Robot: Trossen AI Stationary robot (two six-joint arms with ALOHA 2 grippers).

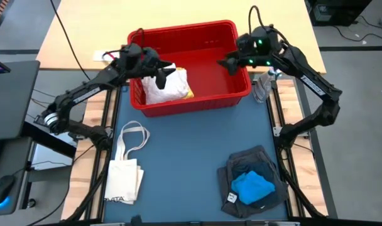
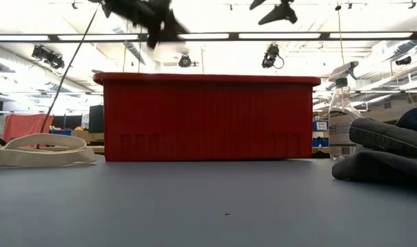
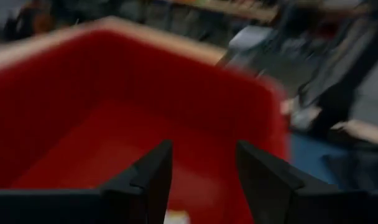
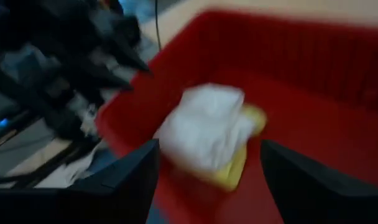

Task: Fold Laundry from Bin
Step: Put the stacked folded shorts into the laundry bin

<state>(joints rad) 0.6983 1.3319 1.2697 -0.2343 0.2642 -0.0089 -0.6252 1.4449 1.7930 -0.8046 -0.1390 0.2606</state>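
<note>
The red bin (image 1: 207, 47) stands at the table's far middle. Inside it, at its left end, lie a white textured cloth (image 1: 169, 85) and a yellow piece (image 1: 188, 94) under it; both also show in the right wrist view (image 4: 204, 127). My left gripper (image 1: 163, 76) hangs open above the white cloth, touching nothing. My right gripper (image 1: 227, 64) is open above the bin's right end, empty. A folded stack of dark grey cloth (image 1: 257, 172) with a bright blue piece (image 1: 252, 187) on top lies at the near right.
A cream tote bag (image 1: 125, 169) with long handles lies flat at the near left. A clear spray bottle (image 1: 262, 86) stands just right of the bin. Bare blue table surface (image 1: 185, 157) lies between the tote and the folded stack.
</note>
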